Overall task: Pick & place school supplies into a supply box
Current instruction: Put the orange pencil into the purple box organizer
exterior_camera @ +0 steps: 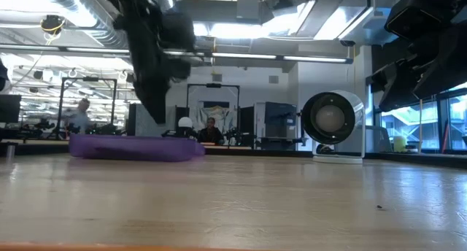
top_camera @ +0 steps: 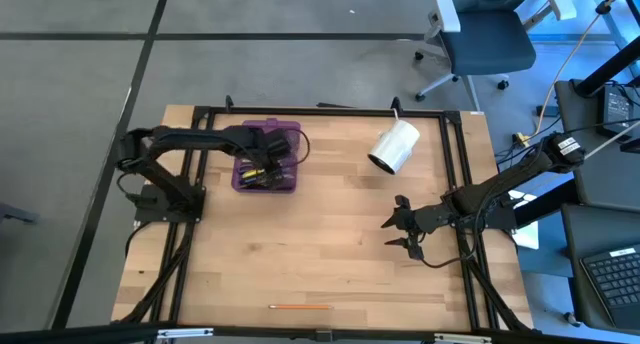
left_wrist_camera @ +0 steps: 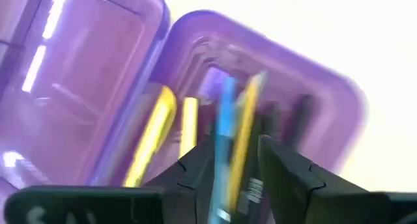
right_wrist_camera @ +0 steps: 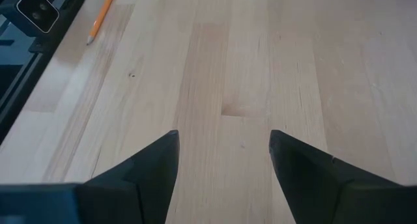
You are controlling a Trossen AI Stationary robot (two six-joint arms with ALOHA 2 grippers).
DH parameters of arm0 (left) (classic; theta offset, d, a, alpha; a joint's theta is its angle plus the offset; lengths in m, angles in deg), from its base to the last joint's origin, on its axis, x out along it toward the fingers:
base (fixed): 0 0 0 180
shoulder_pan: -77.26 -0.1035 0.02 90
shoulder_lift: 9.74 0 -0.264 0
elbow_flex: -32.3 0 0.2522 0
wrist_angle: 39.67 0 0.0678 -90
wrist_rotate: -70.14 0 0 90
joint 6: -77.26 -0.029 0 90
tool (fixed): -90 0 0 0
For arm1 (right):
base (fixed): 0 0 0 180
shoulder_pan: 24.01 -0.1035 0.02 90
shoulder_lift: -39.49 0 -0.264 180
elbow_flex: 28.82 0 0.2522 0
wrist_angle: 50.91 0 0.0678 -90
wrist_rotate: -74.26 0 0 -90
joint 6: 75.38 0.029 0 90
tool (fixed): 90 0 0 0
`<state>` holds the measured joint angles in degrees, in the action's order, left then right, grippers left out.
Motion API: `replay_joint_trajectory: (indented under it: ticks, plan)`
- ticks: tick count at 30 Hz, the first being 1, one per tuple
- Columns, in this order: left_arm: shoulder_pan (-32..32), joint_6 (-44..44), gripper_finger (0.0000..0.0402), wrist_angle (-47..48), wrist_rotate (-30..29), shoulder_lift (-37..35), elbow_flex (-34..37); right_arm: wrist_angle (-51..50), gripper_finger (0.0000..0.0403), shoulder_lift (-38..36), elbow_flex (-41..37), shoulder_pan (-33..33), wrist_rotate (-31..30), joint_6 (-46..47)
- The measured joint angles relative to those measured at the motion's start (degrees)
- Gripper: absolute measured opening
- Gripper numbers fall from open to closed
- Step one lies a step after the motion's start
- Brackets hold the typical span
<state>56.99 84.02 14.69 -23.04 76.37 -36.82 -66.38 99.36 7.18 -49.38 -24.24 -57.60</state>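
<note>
The purple translucent supply box (top_camera: 266, 156) lies open at the table's far left, its lid (left_wrist_camera: 78, 68) flat beside the tray. Several school supplies lie inside it: yellow pens (left_wrist_camera: 156, 129), a blue pen (left_wrist_camera: 225, 116), an orange-yellow pencil (left_wrist_camera: 246, 120) and a dark one (left_wrist_camera: 301, 113). My left gripper (left_wrist_camera: 238, 149) hangs just over the tray, pointing steeply down, open; the blue pen and the pencil show through the gap below. One orange pencil (top_camera: 300, 307) lies alone near the table's front edge. My right gripper (top_camera: 398, 224) waits open over bare wood at the right.
A white cylindrical lamp stands on its base at the far right and also shows in the low view (exterior_camera: 333, 125). Black frame rails (top_camera: 460, 184) run along the table's sides. Bare wood fills the middle of the table. People sit in the room behind.
</note>
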Motion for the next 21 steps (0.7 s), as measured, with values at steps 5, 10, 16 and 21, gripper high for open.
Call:
replay_joint_trajectory:
  ticks: [5, 10, 16, 21]
  plan:
    - [5.02, 8.8, 0.0117, -1.55, 7.2, -7.97, -0.09, -0.01, 0.0242, 0.0, 0.0, 0.0, 0.0, -0.02]
    - [19.24, 11.97, 0.0108, -13.56, 7.3, -10.34, -0.13, -0.01, 0.0242, 0.0, 0.0, 0.0, 0.0, -0.01]
    - [36.31, 13.78, 0.0092, -28.76, -1.55, -9.11, -0.23, 0.45, 0.0242, 0.0, 0.0, 0.0, -0.04, 0.07]
    - [48.6, 17.29, 0.0073, -26.46, -12.91, -4.86, -5.72, 1.1, 0.0242, -0.02, 0.0, 0.02, -0.1, 0.46]
